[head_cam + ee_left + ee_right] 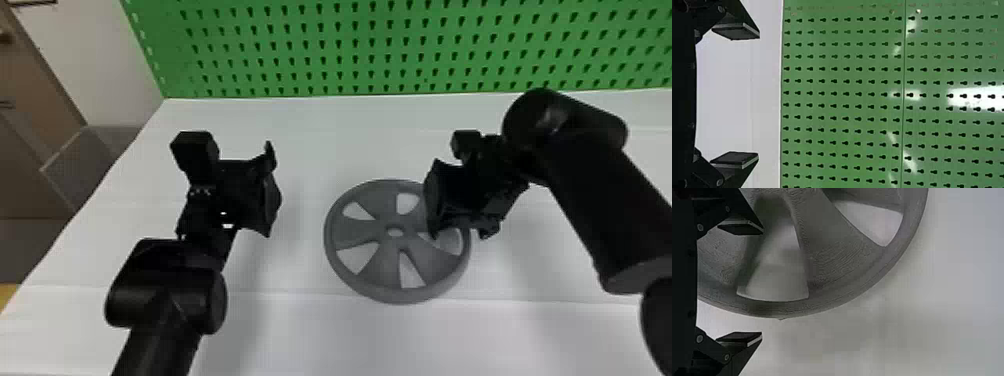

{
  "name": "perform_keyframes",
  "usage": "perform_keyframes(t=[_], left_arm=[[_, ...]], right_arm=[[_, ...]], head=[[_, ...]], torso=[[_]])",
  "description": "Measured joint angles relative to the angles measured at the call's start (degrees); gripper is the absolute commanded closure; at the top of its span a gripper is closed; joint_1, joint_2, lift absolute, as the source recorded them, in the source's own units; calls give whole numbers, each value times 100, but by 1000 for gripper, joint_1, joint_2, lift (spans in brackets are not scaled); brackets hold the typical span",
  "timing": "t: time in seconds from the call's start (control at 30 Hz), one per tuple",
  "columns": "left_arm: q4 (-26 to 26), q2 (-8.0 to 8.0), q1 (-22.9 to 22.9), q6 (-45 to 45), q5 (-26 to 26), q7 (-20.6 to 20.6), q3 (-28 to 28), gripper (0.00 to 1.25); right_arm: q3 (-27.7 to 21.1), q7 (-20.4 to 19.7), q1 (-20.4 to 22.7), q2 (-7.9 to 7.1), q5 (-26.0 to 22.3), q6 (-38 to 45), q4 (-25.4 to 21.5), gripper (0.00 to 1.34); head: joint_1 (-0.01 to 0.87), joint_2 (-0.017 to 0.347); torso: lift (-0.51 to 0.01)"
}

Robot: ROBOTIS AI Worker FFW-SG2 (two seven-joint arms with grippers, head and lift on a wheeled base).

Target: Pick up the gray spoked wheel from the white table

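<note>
the two black fingers of the right gripper (762, 282) stand wide apart, with nothing clamped between them. in the right wrist view one finger overlaps the spoked part of the wheel and the other sits beyond its outer edge, so the rim (832, 304) passes through the space they bracket. whether either finger touches it i cannot tell. the gray spoked wheel (352, 231) lies flat on the white table (300, 330), in front of the robot, under the right gripper's reach on its right side. the left gripper (758, 95) is likewise spread and holds nothing, off to the wheel's left, above the table. behind everything rises the green pegboard (350, 45).

the wheel looks like stiff, printed plastic: fine ridges run over its spokes. i expect it to be light for its width, not inclined to bend, a little slick on the smooth rim and firmer where the ridges give some bite. the best hold is probably the right-hand rim, one finger down through a window and the other outside, closing squarely across the band. taken only at one side, it may droop or twist at the far edge, so a deep bite and a slow lift seem wise. the thin spokes deserve no hard squeeze.
</note>
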Motion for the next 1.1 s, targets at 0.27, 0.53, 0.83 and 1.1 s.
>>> perform_keyframes(t=[0.27, 0.53, 0.83, 1.1], left_arm=[[0, 0, 1, 1, -3, 0, -3, 188], [0, 8, -1, 1, -1, 0, 3, 188], [0, 9, 3, 1, -5, 0, -9, 188], [0, 9, 1, 0, -8, 0, -17, 188]], right_arm=[[57, 0, 9, 0, 8, -41, 64, 407], [107, 0, 17, 0, -26, -80, 77, 544], [194, 0, 14, 0, 2, -135, 79, 590], [264, 0, -26, 0, 68, -159, 79, 792]], head=[[779, 146], [779, 146], [779, 146], [779, 146]], torso=[[-84], [-84], [-84], [-84]])
